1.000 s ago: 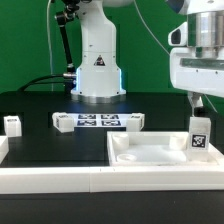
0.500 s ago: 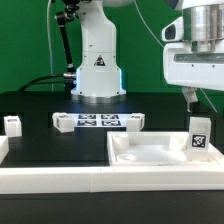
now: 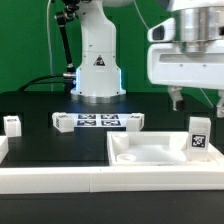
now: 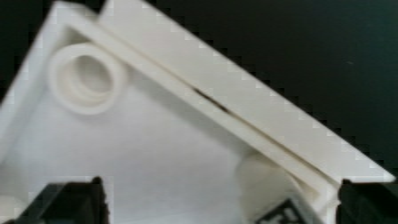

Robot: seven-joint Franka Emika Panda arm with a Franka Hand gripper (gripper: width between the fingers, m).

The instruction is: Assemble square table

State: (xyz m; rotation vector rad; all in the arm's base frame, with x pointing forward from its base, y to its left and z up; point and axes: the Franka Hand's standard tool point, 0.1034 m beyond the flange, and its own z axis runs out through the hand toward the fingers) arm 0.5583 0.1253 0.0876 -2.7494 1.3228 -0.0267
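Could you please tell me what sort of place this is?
Most likely a robotics lab bench: a white robot arm on a black table, a green backdrop behind, and the flat white marker board of tags.

The tabletop recess is open on the exterior view's left side; an upright leg blocks its right side. Farther back, the marker board flanked by two legs fills the middle, with bare black table between it and a lone leg at far left.
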